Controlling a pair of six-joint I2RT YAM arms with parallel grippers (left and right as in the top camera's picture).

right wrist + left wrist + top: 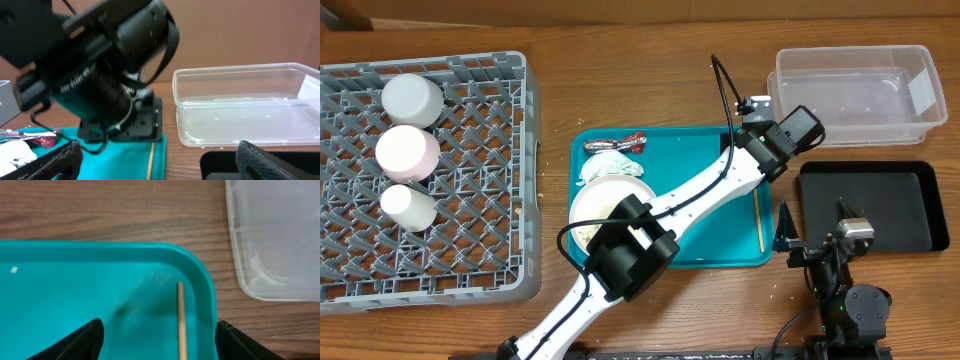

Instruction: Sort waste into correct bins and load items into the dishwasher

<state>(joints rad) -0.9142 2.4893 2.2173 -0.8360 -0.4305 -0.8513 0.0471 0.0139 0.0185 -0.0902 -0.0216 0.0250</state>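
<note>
The red-and-silver wrapper (616, 144) and crumpled white napkin (610, 166) lie at the far left of the teal tray (710, 240), above the large white plate (603, 198). My left gripper (752, 140) is open and empty over the tray's far right corner (195, 265), straddling a wooden stick (181, 322). The clear tub (855, 85) and black tray (870, 205) stand to the right. My right gripper (810, 238) is open and empty, raised between the teal tray and the black tray (220, 162). The grey rack (470, 200) holds three pale round dishes (407, 152).
The left arm (690, 200) crosses the teal tray diagonally over the plate and fills the left part of the right wrist view (100, 60). A small white crumb (14, 269) lies on the tray. The clear tub (275, 240) is close to the tray's right corner.
</note>
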